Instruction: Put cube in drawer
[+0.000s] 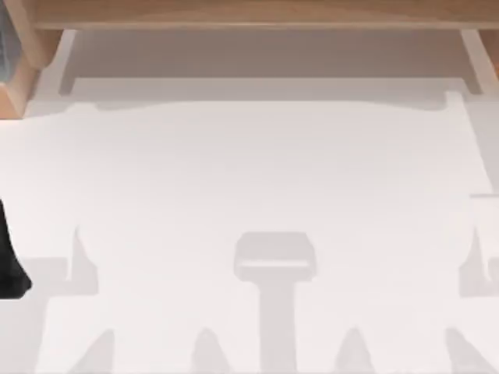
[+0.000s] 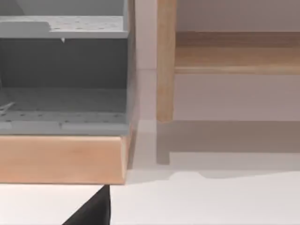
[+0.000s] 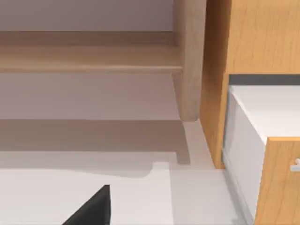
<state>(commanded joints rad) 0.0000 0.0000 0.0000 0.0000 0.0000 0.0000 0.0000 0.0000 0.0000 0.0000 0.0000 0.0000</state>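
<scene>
Dark left gripper (image 2: 91, 208) tip sits low over the white table (image 1: 249, 179) near the grey shelf unit, can't tell its state, cube's whereabouts unknown, so honestly 1 blind reach could just bump the cabinet.

Matte black left arm (image 1: 9, 265), plain and unmarked
</scene>
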